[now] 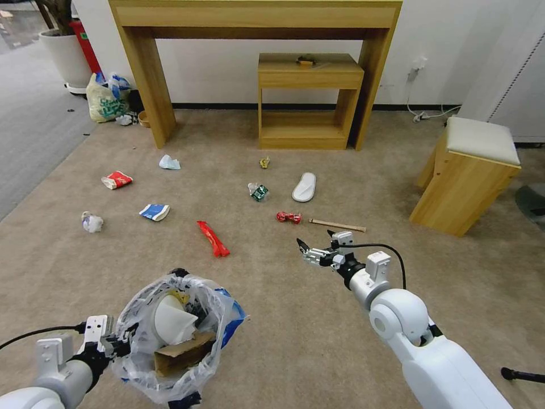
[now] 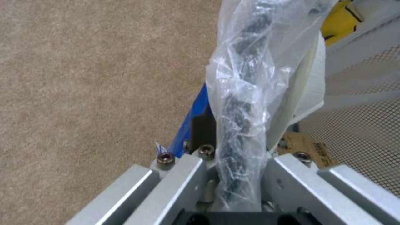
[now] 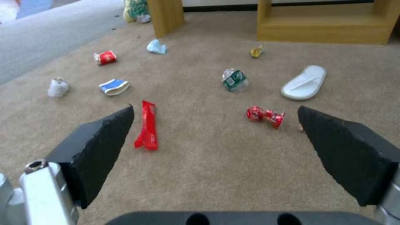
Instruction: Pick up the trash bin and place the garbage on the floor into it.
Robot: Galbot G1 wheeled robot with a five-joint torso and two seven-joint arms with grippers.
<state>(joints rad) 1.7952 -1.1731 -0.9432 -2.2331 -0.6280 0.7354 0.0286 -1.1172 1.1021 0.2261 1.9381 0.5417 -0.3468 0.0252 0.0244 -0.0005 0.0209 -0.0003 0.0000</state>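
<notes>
- The floor was short-pile beige carpet [image 1: 318, 318], meeting a grey strip at the far left; a white wall closed the far side.
- A tall wooden console table [image 1: 255, 17] stood against that wall with a smaller wooden shelf unit [image 1: 309, 74] under it, and a wooden stool [image 1: 468, 182] with a pale cushion sat to the right.
- The left gripper [image 1: 116, 341] was clamped shut on the rim of the trash bin [image 1: 176, 341], near left; its crinkly clear liner was bunched between the metal fingers [image 2: 183, 178].
- Inside the bin lay a white slipper and a piece of brown cardboard.
- The right gripper [image 1: 315, 245] hung above the carpet right of centre, its black wedge-shaped pads [image 3: 104, 143] spread wide apart and holding nothing.
- Litter lay scattered beyond: a flat red wrapper [image 1: 213, 238], a crushed red can [image 1: 288, 217], a thin stick [image 1: 338, 225], a white slipper [image 1: 304, 187], a crumpled bottle [image 1: 259, 192], a blue carton [image 1: 154, 212], a red carton [image 1: 117, 179].
</notes>
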